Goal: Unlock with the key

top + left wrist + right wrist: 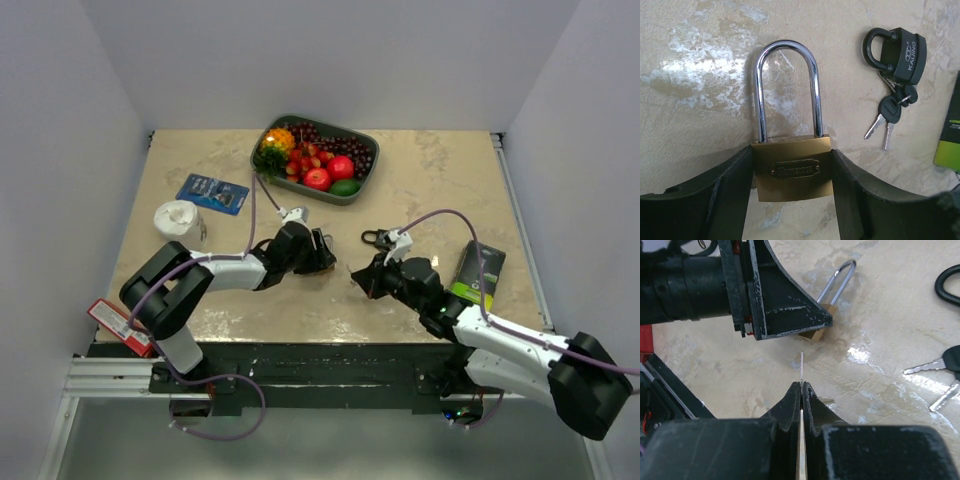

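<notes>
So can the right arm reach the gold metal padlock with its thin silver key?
Probably, yes. Only bare table lies between the right gripper's thin silver key and the gold metal padlock. But the left gripper's black finger covers most of it and no keyhole shows, so aiming may be hard.

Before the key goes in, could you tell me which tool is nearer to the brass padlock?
Left. The left tool clasps the brass padlock on both sides of its body; the right tool sits apart from it, pinching a key aimed its way.
</notes>
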Tool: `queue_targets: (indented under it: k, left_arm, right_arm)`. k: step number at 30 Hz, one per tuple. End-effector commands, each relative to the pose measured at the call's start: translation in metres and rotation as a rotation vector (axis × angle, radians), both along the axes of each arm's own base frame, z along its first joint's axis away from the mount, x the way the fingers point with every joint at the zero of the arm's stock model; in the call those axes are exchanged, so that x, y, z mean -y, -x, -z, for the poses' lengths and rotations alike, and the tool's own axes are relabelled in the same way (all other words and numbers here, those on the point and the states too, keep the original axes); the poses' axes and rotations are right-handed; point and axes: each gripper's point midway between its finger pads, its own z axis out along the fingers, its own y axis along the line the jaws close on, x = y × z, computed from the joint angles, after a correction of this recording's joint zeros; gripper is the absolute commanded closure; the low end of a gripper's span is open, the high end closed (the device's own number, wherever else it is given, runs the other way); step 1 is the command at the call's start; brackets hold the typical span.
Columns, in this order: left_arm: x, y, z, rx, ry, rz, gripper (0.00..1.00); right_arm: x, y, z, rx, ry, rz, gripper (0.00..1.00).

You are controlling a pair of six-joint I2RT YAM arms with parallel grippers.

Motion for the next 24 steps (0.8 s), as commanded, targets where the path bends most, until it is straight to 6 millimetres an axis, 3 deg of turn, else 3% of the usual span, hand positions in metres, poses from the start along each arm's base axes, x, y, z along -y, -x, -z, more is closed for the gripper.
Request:
queue_targets:
  k: [1,2,15,24]
  left_arm:
    - [-0.001,0.012,0.008,-0.074,0.066,-0.030,1.00]
    - [0.001,0.010,0.006,-0.070,0.081,-0.037,1.00]
    - [0.007,0.004,-0.006,-0.055,0.166,-0.053,1.00]
    - [0.006,0.005,-0.009,-0.046,0.185,-0.053,1.00]
  right_arm:
    - [-0.016,-0.009,-0.008,0.040,-0.063,0.016,1.00]
    - [-0.018,-0.009,0.001,0.022,-0.045,0.016,1.00]
    - [-0.036,-0.012,0.028,-0.024,-0.028,0.061,1.00]
    - [-0.045,-0.018,0.039,-0.048,-0.062,0.082,1.00]
